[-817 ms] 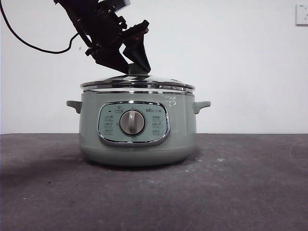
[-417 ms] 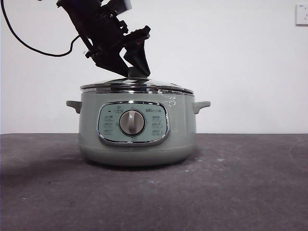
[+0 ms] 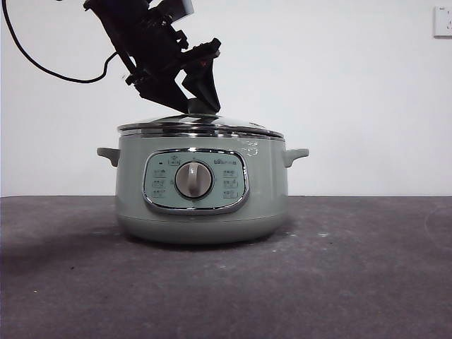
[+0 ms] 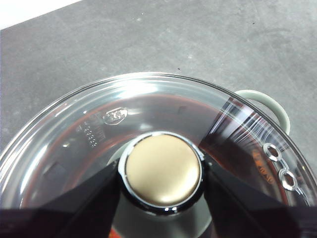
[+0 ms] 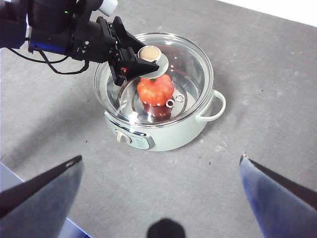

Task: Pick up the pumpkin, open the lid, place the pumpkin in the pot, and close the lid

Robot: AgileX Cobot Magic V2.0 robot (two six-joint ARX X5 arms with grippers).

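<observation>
The sage-green pot (image 3: 201, 205) stands on the dark table with the glass lid (image 3: 201, 126) resting level on its rim. My left gripper (image 3: 194, 106) comes down from the upper left, opening around the lid's pale knob (image 4: 163, 171) with one jaw at each side. It also shows in the right wrist view (image 5: 143, 57). The orange pumpkin (image 5: 155, 90) sits inside the pot (image 5: 173, 134), seen through the lid (image 5: 190, 64). My right gripper (image 5: 161, 157) is open and empty, high above the table in front of the pot.
The pot's side handles (image 3: 296, 154) stick out left and right. A black cable (image 3: 42, 67) hangs from the left arm. A white wall stands behind the table, with a wall socket (image 3: 443, 21) at the top right.
The lid has come down from a slightly raised, tilted position and now lies level on the pot's rim. The left gripper stays around the knob.
</observation>
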